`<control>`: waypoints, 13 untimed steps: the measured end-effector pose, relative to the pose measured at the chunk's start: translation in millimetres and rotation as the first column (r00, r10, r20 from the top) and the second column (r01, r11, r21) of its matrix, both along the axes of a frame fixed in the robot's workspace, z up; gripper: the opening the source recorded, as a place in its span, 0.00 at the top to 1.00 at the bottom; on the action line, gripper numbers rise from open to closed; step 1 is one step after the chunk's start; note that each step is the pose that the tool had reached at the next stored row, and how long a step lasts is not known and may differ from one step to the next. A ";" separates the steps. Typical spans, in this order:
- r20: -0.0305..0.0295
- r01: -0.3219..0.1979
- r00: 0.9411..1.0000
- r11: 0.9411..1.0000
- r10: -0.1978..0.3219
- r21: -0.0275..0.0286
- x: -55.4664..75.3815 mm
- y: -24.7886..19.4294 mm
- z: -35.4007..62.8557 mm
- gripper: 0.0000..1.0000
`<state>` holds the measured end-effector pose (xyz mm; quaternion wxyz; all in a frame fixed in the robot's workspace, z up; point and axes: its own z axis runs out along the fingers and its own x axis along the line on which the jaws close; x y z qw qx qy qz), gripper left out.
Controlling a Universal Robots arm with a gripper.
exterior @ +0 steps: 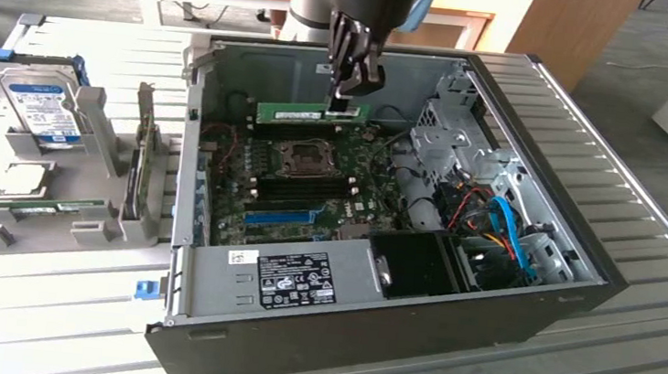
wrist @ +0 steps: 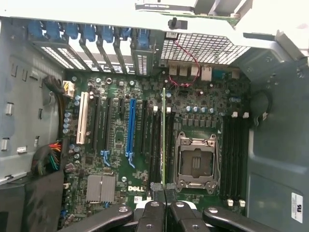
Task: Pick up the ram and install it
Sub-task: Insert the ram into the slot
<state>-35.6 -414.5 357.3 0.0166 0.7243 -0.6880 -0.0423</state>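
Holding the ram (exterior: 304,112) on edge inside the open computer case (exterior: 569,292), with the gripper (exterior: 341,105) pressed together on its upper edge, toward one end rather than at mid-length. Positioned above the motherboard (exterior: 235,191), apparently not yet touching it, just beside the CPU socket (exterior: 308,155) on the side facing the blue expansion slot (wrist: 131,128). Viewed from the wrist, lined up lengthwise over the black memory slots (wrist: 155,145) next to the CPU socket.

Hazards, as judged from this position:
- Expect uneven seating from the off-centre pinch: risk of tipping the stick and driving the gripped end in first under a downward push.
- Watch for sideways offset: risk of bending the board or scraping the contacts on landing between two neighbouring slots or on a slot wall.
- Check the slot latches; impossible to tell whether open or closed. Entry blocked by any closed latch.
- Allow for slip, given a hold on only a narrow strip of the edge.
- Keep the gripper off the CPU socket frame, close alongside.

Appearance of the ram: long, thin, flat and green, with dark chips along the face and a small pale label. Slender, so likely to flex under a crooked load. Matching second stick (exterior: 50,207) lying outside the case, well apart from the CPU socket.
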 end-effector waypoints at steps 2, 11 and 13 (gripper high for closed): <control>0.000 0.000 1.000 1.000 0.000 0.000 0.0 0.0 -3.5 0.88; 0.002 0.000 1.000 1.000 0.000 0.000 0.0 0.0 -19.9 0.88; 0.002 0.000 1.000 1.000 0.000 0.000 0.0 0.0 -23.6 0.88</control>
